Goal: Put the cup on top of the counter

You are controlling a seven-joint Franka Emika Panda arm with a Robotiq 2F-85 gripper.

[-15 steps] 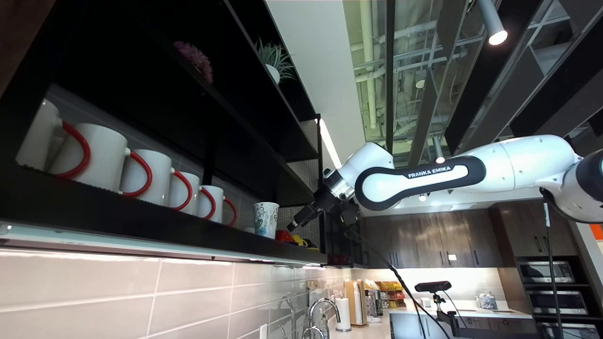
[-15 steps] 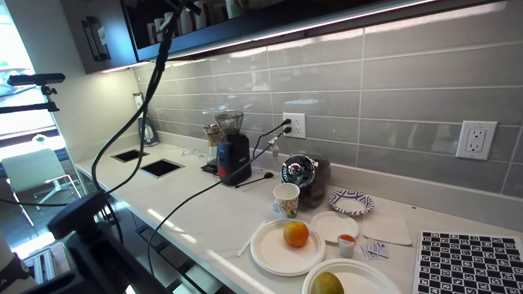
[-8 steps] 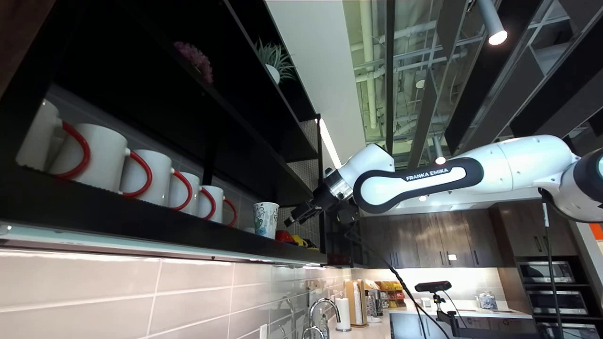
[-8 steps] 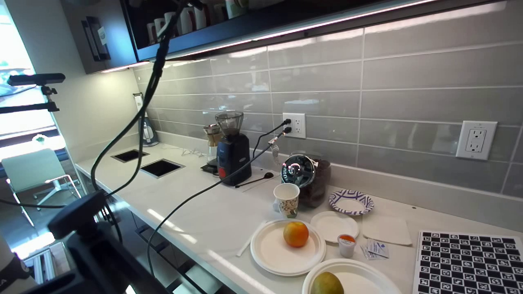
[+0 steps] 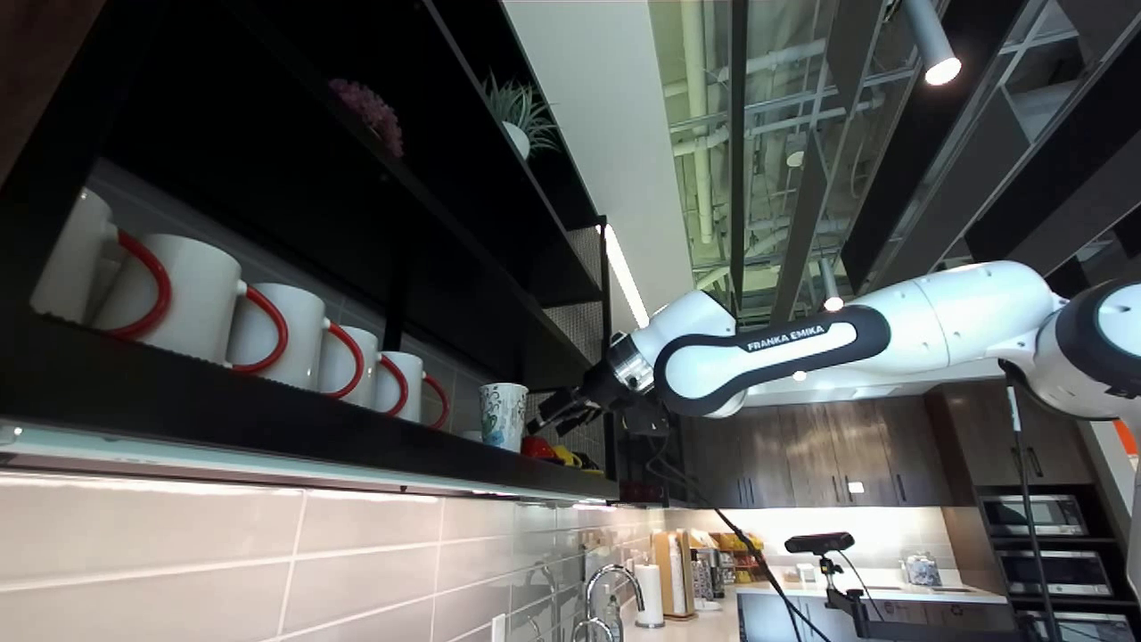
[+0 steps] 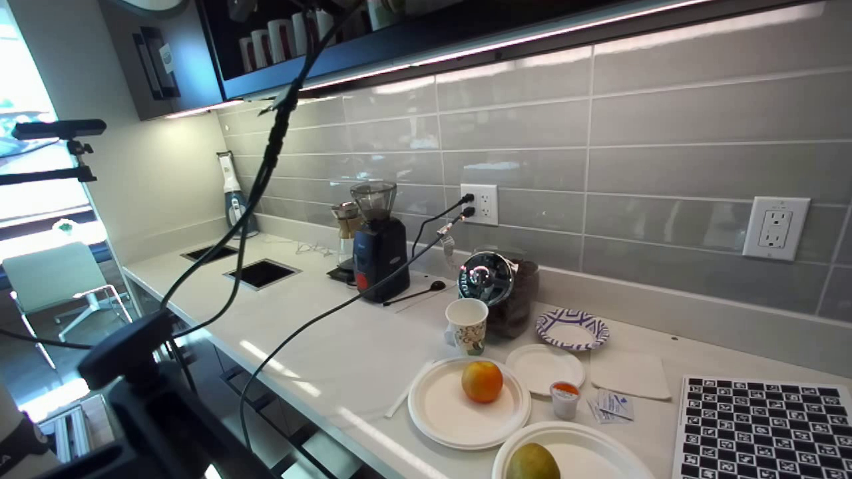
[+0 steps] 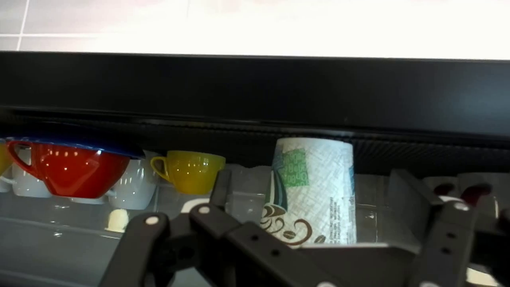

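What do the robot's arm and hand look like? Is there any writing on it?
Yes! The arm is mostly white, smooth and rounded. A black band says FRANKA EMIKA in white letters. A shiny silver ring comes before the hand, which is dark, with jointed fingers and pale round dots. Black cables trail below.

The claw (image 7: 310, 181) is hiding part of the paper cup (image 7: 312, 191); beside the claw a mug (image 7: 492, 181) is running off the wrist view; opposite, a pale thing (image 7: 118, 220) is looking too blurred to name.
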